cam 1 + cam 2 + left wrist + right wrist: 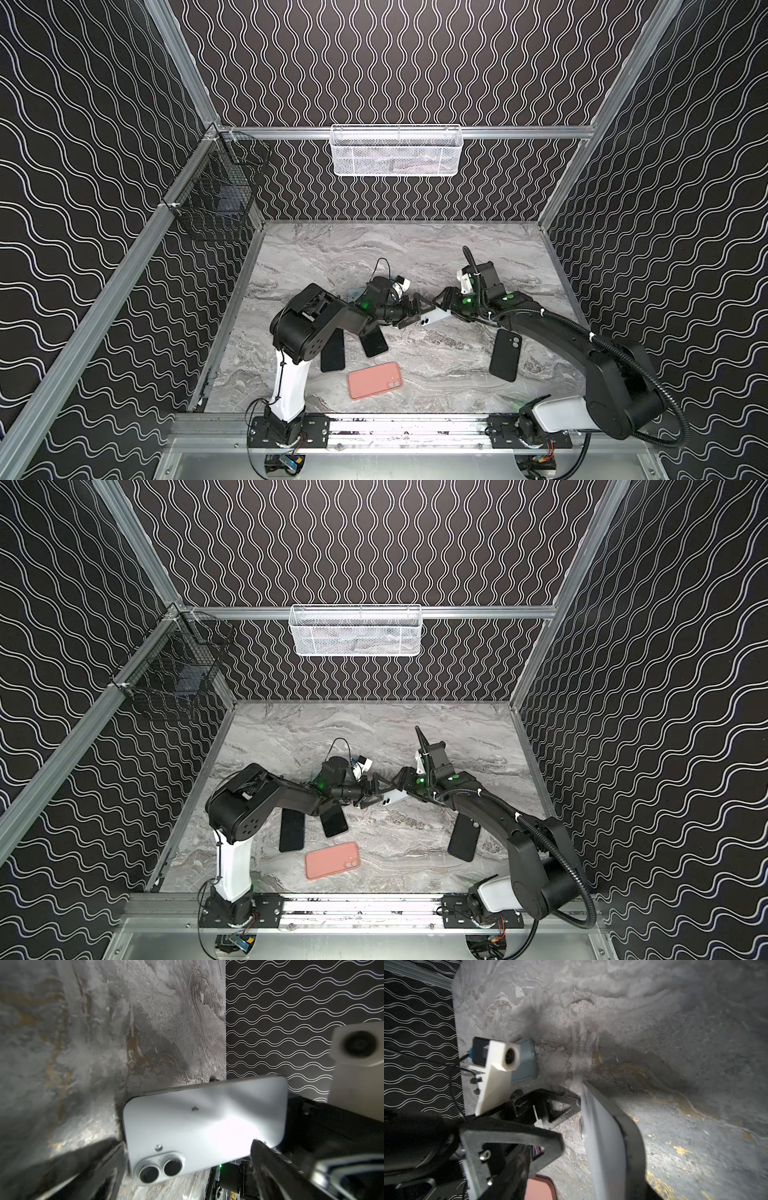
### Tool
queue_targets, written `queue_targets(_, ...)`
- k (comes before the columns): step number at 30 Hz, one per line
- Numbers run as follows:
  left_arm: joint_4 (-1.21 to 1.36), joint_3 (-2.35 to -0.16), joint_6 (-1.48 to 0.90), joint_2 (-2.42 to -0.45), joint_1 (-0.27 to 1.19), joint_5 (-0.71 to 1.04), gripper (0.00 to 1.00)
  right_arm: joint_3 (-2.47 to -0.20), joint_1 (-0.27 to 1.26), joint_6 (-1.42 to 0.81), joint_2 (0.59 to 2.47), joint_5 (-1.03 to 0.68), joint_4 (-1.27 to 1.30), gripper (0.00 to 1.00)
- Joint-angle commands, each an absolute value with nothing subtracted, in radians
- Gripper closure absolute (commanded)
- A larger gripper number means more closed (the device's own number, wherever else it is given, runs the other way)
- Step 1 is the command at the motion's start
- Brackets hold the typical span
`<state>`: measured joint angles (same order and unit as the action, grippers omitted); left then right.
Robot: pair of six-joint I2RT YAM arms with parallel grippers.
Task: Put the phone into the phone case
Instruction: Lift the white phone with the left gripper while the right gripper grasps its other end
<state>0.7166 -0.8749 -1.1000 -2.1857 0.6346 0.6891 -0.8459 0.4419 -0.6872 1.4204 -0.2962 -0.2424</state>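
A light blue phone [436, 319] [395, 800] stands tilted on edge at mid-table between both grippers. My right gripper [441, 308] [591, 1132] is open around the phone [604, 1147]. One finger [633, 1142] lies against its screen side, and the other stands off its back with a gap. My left gripper [415, 315] [187, 1144] is wide open, and the camera end of the phone [197, 1126] sits between its fingers. A salmon-pink phone case [374, 380] [539, 1188] lies flat near the front, apart from both grippers.
Two dark phones [333, 353] [376, 343] lie under the left arm. A black case [505, 355] lies under the right arm. A grey-blue flat item [525, 1061] sits behind the left wrist. A white mesh basket [397, 151] and a black wire basket [220, 199] hang on the walls.
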Motion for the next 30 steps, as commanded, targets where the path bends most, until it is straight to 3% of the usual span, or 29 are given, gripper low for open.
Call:
queue_targets(1, 0.482, -0.863, -1.116, -2.208, 0.632, 0.641, 0.02, -0.851, 0.442, -0.665, 1.42, -0.28, -0.281, 0.55)
queue_targets(6, 0.476, -0.868, -1.113, -2.203, 0.626, 0.638, 0.02, -0.849, 0.442, -0.666, 1.414, -0.264, -0.286, 0.86)
queue_targets(10, 0.481, -0.862, -1.127, -2.165, 0.596, 0.647, 0.02, -0.855, 0.443, -0.644, 1.385, -0.243, -0.302, 1.0)
queue_targets(16, 0.292, -0.903, -1.036, -1.957, 0.503, 0.681, 0.02, -0.896, 0.442, -0.572, 1.25, -0.257, -0.274, 1.0)
queue_targets(21, 0.048, -1.004, -0.842, -1.753, 0.396, 0.822, 0.01, -0.956, 0.411, -0.542, 1.18, -0.45, -0.188, 1.0)
queue_targets(27, -0.071, -1.1, -0.709, -1.615, 0.354, 0.943, 0.02, -0.982, 0.382, -0.624, 1.191, -0.728, -0.035, 1.0)
queue_targets(30, 0.0, -1.076, -0.75, -1.616, 0.353, 0.957, 0.02, -0.975, 0.382, -0.682, 1.189, -0.801, 0.051, 1.0)
